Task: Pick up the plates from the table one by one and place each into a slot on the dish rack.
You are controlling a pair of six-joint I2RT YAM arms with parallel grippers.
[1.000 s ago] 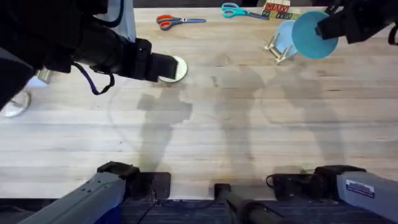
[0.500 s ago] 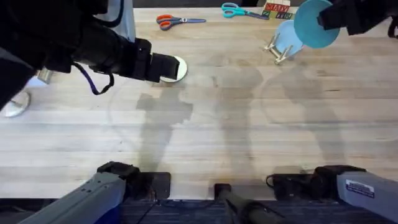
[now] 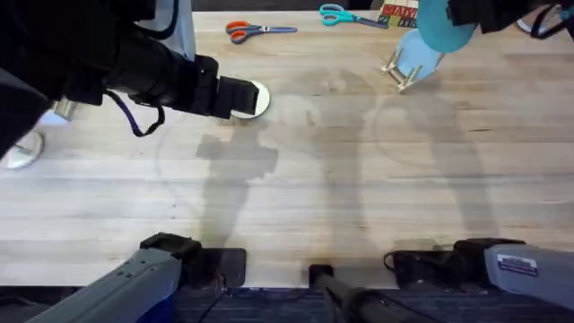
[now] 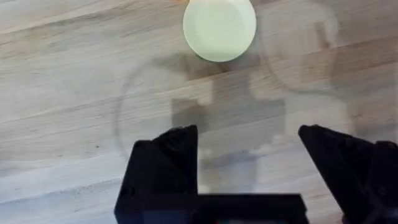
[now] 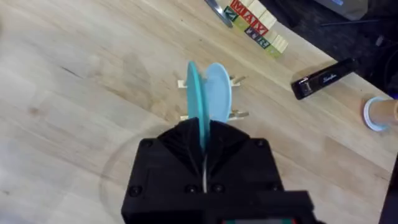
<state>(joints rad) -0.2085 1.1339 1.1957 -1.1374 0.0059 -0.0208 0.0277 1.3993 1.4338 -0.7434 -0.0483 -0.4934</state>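
Note:
A pale cream-yellow plate (image 3: 257,100) (image 4: 219,28) lies flat on the table (image 3: 323,179). My left gripper (image 3: 239,97) (image 4: 249,146) hangs open just short of it, with nothing between its fingers. At the far right, my right gripper (image 3: 459,16) (image 5: 202,134) is shut on the rim of a teal-blue plate (image 3: 441,27) (image 5: 193,99). It holds that plate upright and edge-on above the dish rack (image 3: 400,70) (image 5: 236,114). A lighter blue plate (image 3: 418,49) (image 5: 218,92) stands in one of the rack's slots, right beside the held plate.
Orange scissors (image 3: 247,30), teal scissors (image 3: 344,15) and letter blocks (image 3: 399,13) (image 5: 256,26) lie along the far edge. A black stapler (image 5: 319,79) and a tape roll (image 5: 379,114) sit beyond the rack. A metal object (image 3: 21,149) lies at the table's left.
My right gripper has carried the teal-blue plate away from me and slightly left, to above the rack. The left arm and the cream plate have not moved.

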